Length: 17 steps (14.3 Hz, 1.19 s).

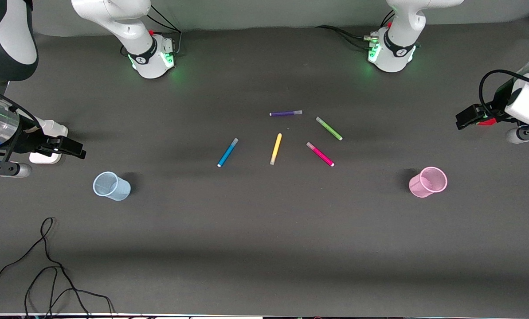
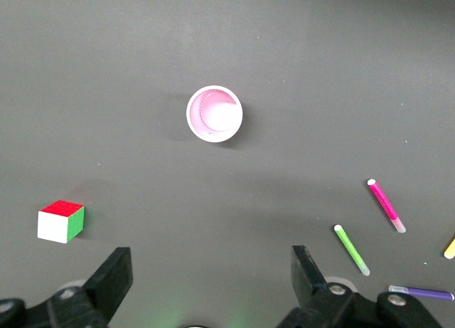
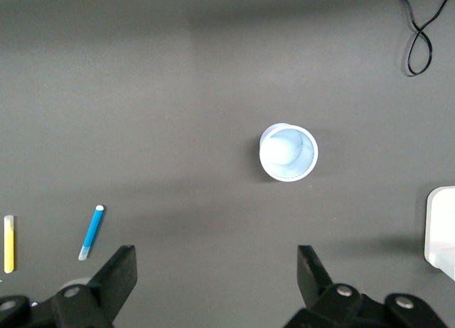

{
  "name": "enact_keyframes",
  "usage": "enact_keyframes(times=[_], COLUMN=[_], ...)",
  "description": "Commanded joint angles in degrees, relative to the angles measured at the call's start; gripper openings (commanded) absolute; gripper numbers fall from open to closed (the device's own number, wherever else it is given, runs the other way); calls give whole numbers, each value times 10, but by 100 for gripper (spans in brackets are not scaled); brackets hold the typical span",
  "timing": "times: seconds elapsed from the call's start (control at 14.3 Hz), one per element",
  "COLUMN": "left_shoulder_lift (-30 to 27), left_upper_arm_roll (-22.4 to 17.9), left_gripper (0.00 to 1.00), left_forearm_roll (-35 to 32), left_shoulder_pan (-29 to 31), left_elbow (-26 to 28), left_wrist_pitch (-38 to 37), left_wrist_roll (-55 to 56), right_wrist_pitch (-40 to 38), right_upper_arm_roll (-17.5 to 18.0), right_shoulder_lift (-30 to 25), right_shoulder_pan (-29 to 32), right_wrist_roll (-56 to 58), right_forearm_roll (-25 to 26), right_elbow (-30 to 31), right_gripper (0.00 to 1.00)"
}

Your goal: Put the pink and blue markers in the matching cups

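Both arms wait at the surface (image 1: 264, 248) ends. Left gripper (image 2: 210, 278): fingers wide apart, holding nothing, up over the surface near the pink cup (image 1: 428, 182). Right gripper (image 3: 217, 274): fingers also wide apart, empty, over the surface near the blue cup (image 1: 111, 185). Both cups upright, well apart. Blue marker (image 1: 227, 152) and pink marker (image 1: 320, 154) lie flat mid-surface w/ the yellow pen (image 1: 276, 149) between them; green pen (image 1: 329, 128) and purple pen (image 1: 285, 113) lie farther from the front cam.
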State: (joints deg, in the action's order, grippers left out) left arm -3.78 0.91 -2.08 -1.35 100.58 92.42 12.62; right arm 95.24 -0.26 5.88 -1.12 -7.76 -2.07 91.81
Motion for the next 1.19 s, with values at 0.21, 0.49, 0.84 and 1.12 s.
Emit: enact_keyframes(times=[0.21, 0.49, 0.84, 1.12], left_shoulder_lift=[6, 12, 60, 124], left_upper_arm_roll=[-1, 4, 32, 93], left_gripper=[99, 99, 99, 99], left_forearm_roll=[-3, -1, 47, 73], left_shoulder_pan=[-5, -16, -38, -41], left_elbow=[-17, -17, -17, -15], left_wrist_pitch=[-17, -16, 6, 50], left_wrist_roll=[7, 17, 122, 250], right_wrist_pitch=[-16, -7, 66, 143], right_upper_arm_roll=[23, 92, 183, 197], right_shoulder_lift=[21, 118, 285, 370], right_shoulder_pan=[-5, -13, -16, -16], right_wrist_roll=[-6, -176, -355, -395], right_forearm_roll=[11, -63, -74, -114], right_elbow=[-15, -5, -1, 6], right_gripper=[100, 100, 100, 100])
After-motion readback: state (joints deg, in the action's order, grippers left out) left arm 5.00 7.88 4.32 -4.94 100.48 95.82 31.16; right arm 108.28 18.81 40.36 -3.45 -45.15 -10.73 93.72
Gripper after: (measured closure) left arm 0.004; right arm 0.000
